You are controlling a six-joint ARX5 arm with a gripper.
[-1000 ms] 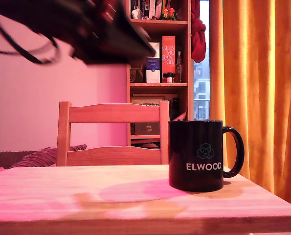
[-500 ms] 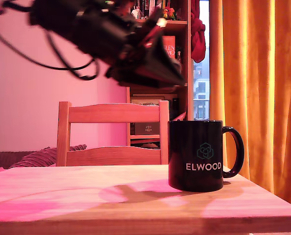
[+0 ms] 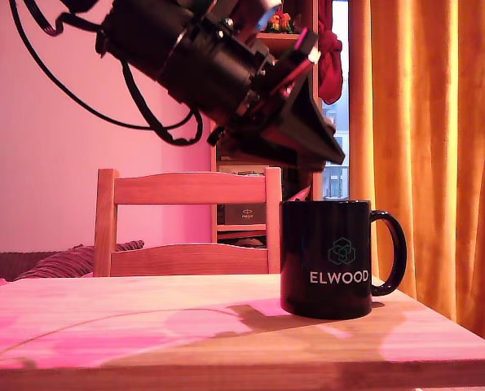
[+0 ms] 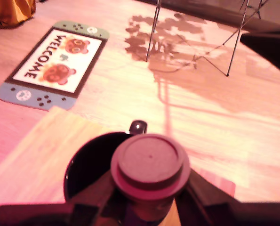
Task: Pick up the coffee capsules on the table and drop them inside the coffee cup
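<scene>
Pale plank-grained wood fills the lower band of the exterior view: the table (image 3: 185,334), its thick front edge nearest the camera. No capsule lies on the visible tabletop. Lower right of centre stands the coffee cup (image 3: 328,259), glossy black, upright, its loop handle toward the exterior view's right. Above it, from the upper left of the frame, the arm slants down so that the gripper (image 3: 311,138) hangs over the cup's mouth, clear of the rim.

In the wrist view, lower centre of the frame, the fingers (image 4: 95,190) are pressed against the sides of one coffee capsule (image 4: 150,165), a round, flanged pod seen end-on; its colour cannot be judged under the pink light. Its long axis points roughly toward the camera, along the tool's own line. Directly beyond it opens the dark interior of the cup (image 4: 85,162); the capsule overlaps the mouth on the side nearer the handle, not dead centre.

The deciding relation, as a judgement: the cup lies straight below the held pod, so release should drop it inside, with the near rim the chief risk.

Behind the table stand a slat-back chair (image 3: 185,220), a bookshelf (image 3: 262,106) and an orange curtain (image 3: 425,147). A welcome mat (image 4: 55,63) lies on the floor, upper left of the wrist view.
</scene>
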